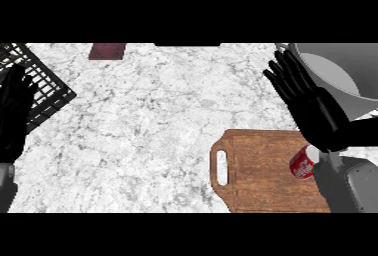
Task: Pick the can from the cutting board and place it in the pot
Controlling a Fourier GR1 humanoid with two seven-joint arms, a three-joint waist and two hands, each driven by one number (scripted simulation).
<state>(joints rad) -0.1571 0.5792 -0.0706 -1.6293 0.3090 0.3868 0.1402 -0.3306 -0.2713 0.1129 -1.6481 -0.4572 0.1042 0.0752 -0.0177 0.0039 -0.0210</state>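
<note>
Right hand (323, 119), fingers straight and empty, is best lowered beside the can (302, 165) on the cutting board (258, 175) before closing.

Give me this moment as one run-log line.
can: on board, ungrasped | right robot hand: open, beside can | left robot hand: open, resting at left edge | pot: no can

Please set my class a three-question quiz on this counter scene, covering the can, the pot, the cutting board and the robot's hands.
1. True or false: the can is outside the pot.
2. What does the can rest on? A) a plate B) the cutting board C) a tray
3. Fill in: the hand nearest the can is the robot's ____ hand.

Key: 1 true; 2 B; 3 right hand.
</note>
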